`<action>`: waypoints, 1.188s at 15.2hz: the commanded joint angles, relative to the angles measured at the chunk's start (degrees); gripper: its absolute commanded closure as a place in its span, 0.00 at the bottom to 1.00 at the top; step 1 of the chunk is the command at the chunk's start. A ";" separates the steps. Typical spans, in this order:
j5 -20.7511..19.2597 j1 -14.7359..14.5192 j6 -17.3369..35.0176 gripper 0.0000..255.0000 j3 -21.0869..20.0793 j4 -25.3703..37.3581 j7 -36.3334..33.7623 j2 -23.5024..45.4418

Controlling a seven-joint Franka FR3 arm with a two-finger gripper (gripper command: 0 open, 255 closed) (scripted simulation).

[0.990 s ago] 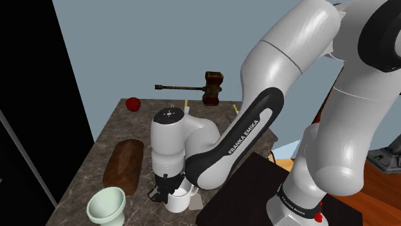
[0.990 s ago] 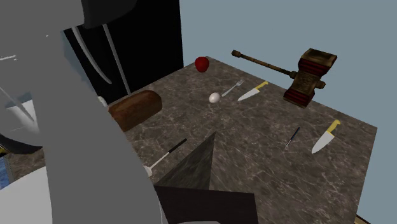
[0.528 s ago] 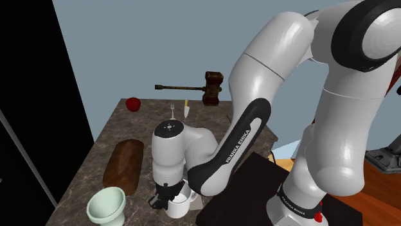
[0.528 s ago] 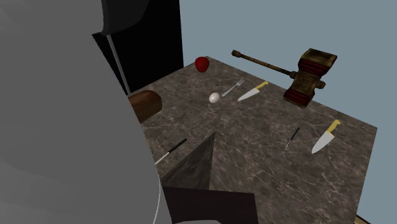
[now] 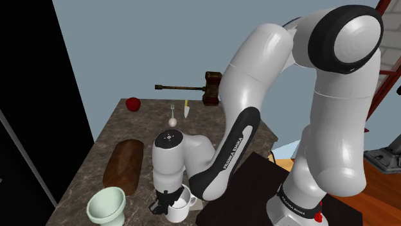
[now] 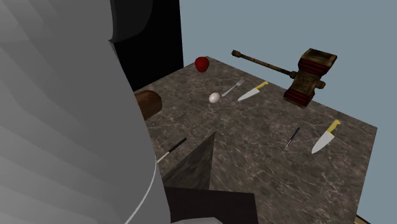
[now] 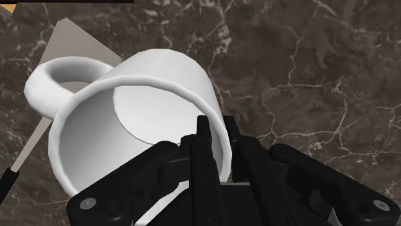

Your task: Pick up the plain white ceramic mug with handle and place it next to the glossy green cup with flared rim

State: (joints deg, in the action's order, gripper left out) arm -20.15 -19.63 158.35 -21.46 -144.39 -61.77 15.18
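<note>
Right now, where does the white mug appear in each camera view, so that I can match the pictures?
Shoulder view: the white mug at bottom centre, under the end effector, right of the green cup.
Wrist view: its rim clasped between the fingers, handle turned away from them.
Second exterior view: the grey arm covers that corner, past the bread loaf.
Shared landmark: the marbled table top.

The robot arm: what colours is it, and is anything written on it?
The arm is made of rounded white tubes with black bands at the joints. One black band says FRANKA EMIKA in white letters. Its end effector is all black, with two fingers.
</note>
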 commanded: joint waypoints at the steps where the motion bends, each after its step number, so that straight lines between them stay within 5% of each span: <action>1: -0.17 -0.09 0.12 1.00 0.10 0.02 -0.14 0.12; 4: -0.17 -0.09 0.12 1.00 0.10 0.02 -0.14 0.12; 5: -0.17 -0.08 0.12 0.00 0.10 0.02 -0.14 0.12; 10: -0.16 -0.08 0.12 0.00 0.10 0.02 -0.14 0.12; 14: 9.74 3.42 -6.38 0.00 -5.44 -1.06 7.03 -8.50; 18: 9.79 3.25 -6.38 0.00 -5.27 -1.06 7.07 -8.51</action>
State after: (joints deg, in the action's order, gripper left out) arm -10.50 -16.40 152.08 -26.69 -145.46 -54.81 6.77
